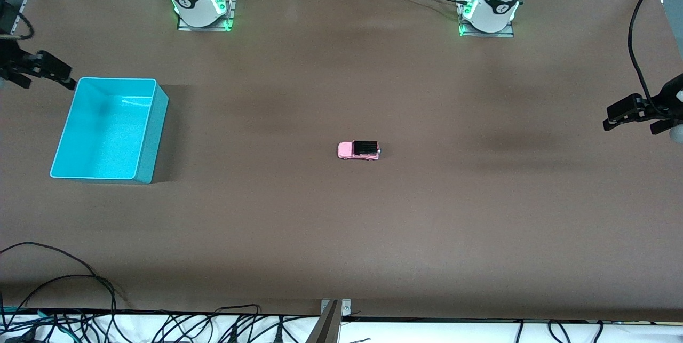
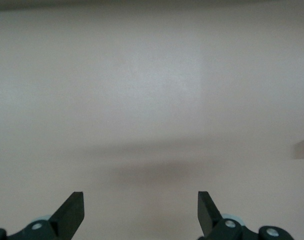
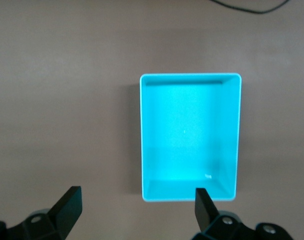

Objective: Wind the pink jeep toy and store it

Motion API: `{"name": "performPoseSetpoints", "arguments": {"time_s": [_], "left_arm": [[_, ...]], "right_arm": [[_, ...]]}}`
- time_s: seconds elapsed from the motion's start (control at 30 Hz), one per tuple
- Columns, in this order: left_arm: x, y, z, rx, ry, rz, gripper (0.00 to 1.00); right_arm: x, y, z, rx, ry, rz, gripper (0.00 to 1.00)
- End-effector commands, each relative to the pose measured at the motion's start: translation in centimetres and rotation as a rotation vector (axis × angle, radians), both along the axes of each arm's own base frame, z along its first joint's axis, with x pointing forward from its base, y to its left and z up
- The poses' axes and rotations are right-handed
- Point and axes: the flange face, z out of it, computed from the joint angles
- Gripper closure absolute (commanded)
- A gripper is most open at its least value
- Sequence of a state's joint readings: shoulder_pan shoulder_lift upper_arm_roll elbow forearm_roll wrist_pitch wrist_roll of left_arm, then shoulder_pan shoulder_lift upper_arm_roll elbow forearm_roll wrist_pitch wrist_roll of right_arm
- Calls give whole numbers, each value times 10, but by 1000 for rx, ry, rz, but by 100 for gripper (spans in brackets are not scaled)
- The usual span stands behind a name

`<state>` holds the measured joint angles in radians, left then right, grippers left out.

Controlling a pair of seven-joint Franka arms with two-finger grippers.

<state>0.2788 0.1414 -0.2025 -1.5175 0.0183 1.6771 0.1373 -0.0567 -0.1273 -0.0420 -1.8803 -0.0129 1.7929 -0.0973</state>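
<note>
**Jeep untouched, left arm waiting and right arm moving at the table's ends**

We find the small pink jeep toy with its black roof and dark wheels (image 1: 358,150) standing on its wheels near the middle of the brown table top (image 1: 341,225), alone and touched by nothing. We take it as our landmark. Well apart from the jeep, toward the right arm's end of the table, sits the turquoise rectangular plastic bin (image 1: 151,135); the right wrist view shows nothing inside it.

We see the right gripper (image 1: 40,68) hanging in the air just beside the bin's corner, farther from the jeep than the bin is, its black fingers spread wide and holding nothing. The left gripper (image 1: 635,114) hangs over the table's edge at the left arm's end, well apart from the jeep, also spread wide and empty. The left arm waits; the right arm is moving.

We judge the task to be at its very start: the jeep is not yet grasped or wound, and the storing is all still to come, presumably in the bin.

The table surface around the jeep is a plain matte brown sheet. Loose black cables (image 1: 80,289) trail along the table edge nearest the front camera, and metal framing shows past the arms' bases.
</note>
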Motion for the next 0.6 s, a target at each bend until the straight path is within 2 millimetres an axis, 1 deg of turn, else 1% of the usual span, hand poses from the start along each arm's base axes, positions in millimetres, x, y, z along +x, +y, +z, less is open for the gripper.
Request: {"name": "performPoseSetpoints", "arguments": {"time_s": [0.0, 0.1, 0.23, 0.37, 0.47, 0.53, 0.57], "left_arm": [[-7, 1, 3, 19, -3, 2, 0], [-7, 1, 4, 19, -5, 2, 0], [-6, 1, 3, 18, -3, 2, 0], [-7, 1, 3, 19, -3, 2, 0], [-7, 1, 4, 19, -5, 2, 0], [-6, 1, 3, 18, -3, 2, 0], [-6, 1, 3, 18, -3, 2, 0]], "right_arm": [[-21, 25, -19, -10, -3, 43, 0], [-24, 33, -41, -8, 22, 56, 0], [-27, 62, -73, -18, 23, 111, 0], [-31, 81, -104, -24, 3, 148, 0], [-36, 98, -117, -32, 9, 183, 0], [-39, 104, -119, -34, 16, 195, 0], [-39, 104, -119, -34, 14, 197, 0]]}}
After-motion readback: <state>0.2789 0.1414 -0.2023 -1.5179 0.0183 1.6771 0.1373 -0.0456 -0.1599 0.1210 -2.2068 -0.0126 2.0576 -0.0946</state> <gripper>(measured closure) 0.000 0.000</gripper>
